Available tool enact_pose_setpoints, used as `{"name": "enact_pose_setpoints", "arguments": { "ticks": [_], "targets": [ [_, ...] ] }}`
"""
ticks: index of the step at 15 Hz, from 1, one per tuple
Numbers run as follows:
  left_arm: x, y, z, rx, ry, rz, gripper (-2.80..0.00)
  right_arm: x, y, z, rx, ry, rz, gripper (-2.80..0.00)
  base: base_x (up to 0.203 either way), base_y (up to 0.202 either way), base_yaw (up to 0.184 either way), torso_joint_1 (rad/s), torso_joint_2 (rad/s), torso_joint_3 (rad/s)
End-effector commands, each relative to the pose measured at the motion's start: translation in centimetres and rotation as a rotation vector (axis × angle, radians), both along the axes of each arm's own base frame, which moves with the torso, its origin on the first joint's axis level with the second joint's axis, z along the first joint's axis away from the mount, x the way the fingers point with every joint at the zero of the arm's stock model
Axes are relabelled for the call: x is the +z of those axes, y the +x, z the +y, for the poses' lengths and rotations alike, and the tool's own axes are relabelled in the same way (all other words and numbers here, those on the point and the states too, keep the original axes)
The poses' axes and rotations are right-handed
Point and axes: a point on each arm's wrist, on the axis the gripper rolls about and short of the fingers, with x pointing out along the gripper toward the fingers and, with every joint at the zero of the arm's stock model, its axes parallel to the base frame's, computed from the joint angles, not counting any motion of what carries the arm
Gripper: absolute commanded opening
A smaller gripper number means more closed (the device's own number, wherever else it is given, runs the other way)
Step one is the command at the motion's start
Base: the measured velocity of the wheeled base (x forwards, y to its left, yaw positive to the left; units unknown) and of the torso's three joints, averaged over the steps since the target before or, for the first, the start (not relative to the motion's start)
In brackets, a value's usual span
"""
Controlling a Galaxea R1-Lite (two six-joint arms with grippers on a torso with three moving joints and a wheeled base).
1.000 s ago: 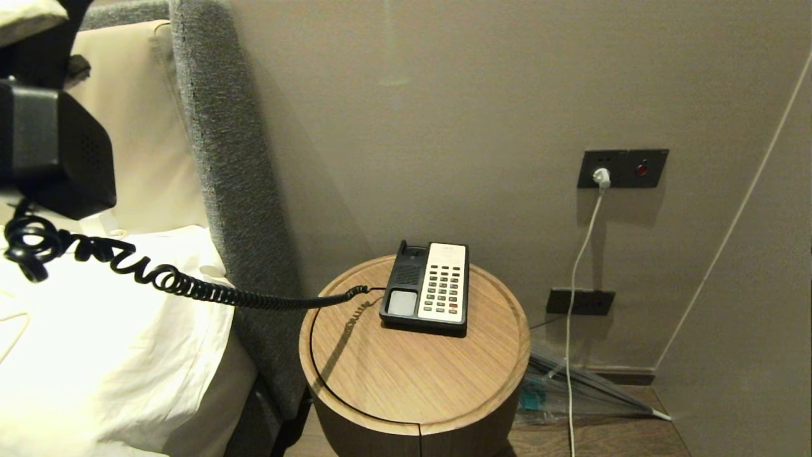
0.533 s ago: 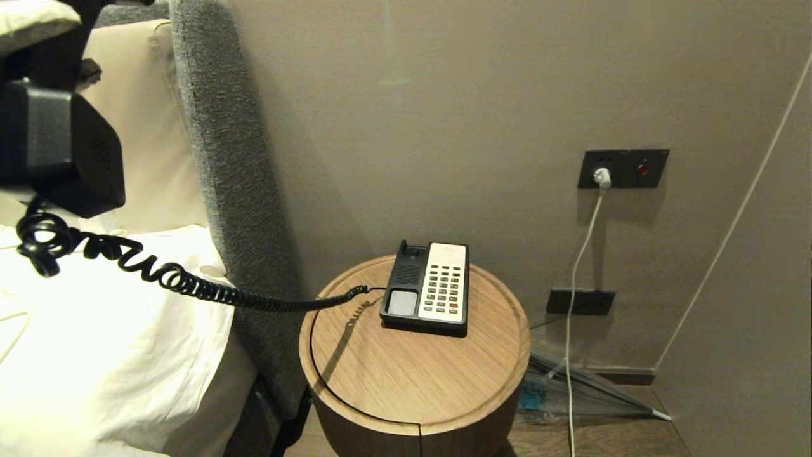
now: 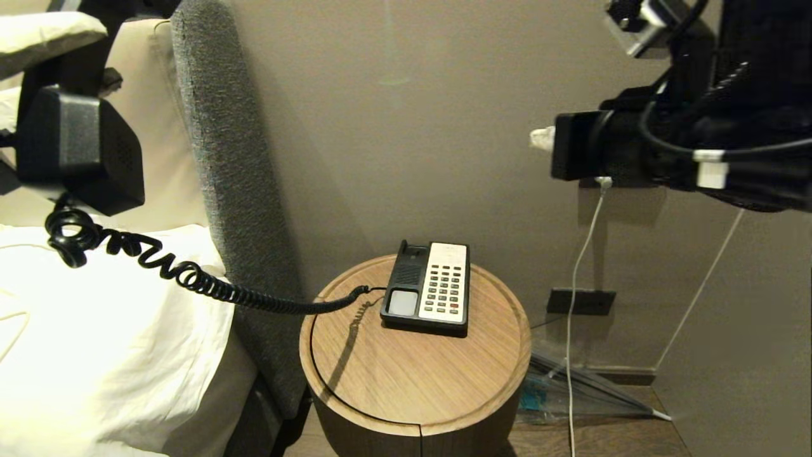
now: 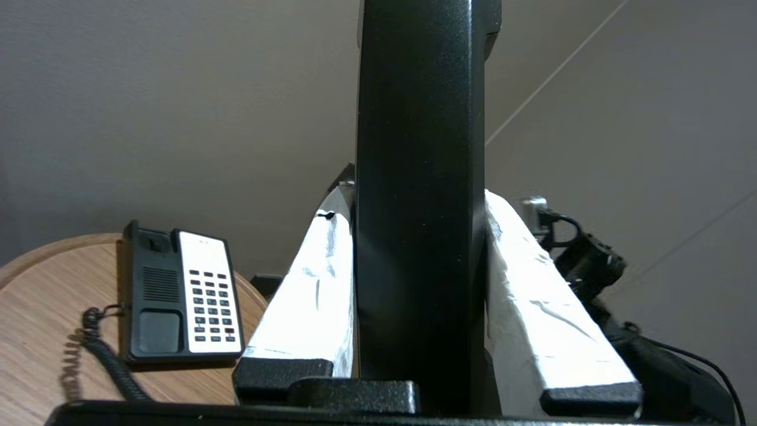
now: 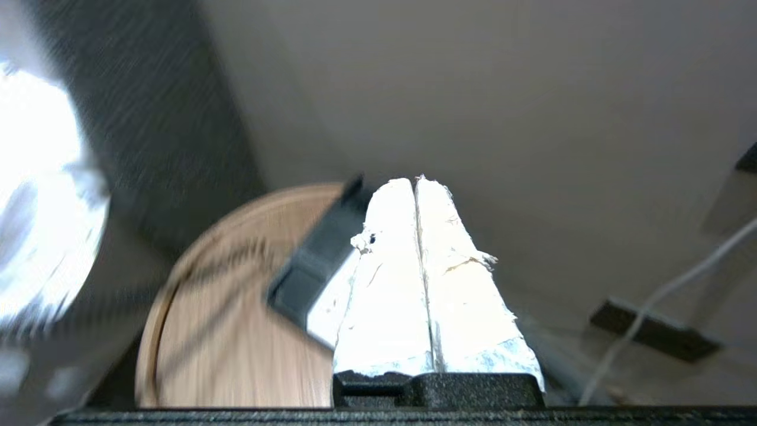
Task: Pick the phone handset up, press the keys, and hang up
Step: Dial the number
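Long black phone handset with bulky perforated end, upper left of frame, clamped between left gripper white pads, coiled cord trailing, right gripper pressed closed, empty

A round wooden side table stands against a taupe wall, beside a grey upholstered headboard. White pillows lie on the bed to the left of the headboard. On the wall to the right, a white charger cable hangs from the level of a dark socket panel and passes a second dark outlet plate lower down. A clear plastic wrapper rests on the wood floor at the wall's foot.
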Motion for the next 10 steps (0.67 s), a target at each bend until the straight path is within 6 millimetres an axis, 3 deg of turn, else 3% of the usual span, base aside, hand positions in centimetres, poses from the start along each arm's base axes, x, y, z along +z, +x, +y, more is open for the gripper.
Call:
{"name": "enact_pose_setpoints", "arguments": {
  "ticks": [1, 6, 7, 10],
  "targets": [
    [-0.1, 0.2, 0.0, -0.003, -0.003, 0.007, -2.8, -3.0, 2.6, 3.4, -0.024, -0.011, 0.006, -2.8, 0.0, 0.0, 0.0, 0.0, 0.0, 0.0],
    [0.0, 0.6, -0.1, -0.003, 0.001, 0.005, -2.8, -5.0, 7.6, 3.8, -0.125, 0.111, -0.052, -2.8, 0.0, 0.0, 0.0, 0.0, 0.0, 0.0],
    [0.1, 0.6, -0.1, -0.004, 0.003, 0.004, -2.8, -5.9, 7.7, 3.8, -0.119, 0.124, -0.03, -2.8, 0.0, 0.0, 0.0, 0.0, 0.0, 0.0],
    [0.2, 1.2, -0.1, -0.004, 0.003, 0.011, -2.8, -10.7, 5.4, 3.0, 0.016, -0.034, 0.248, -2.8, 0.0, 0.0, 0.0, 0.0, 0.0, 0.0]
  ]
}}
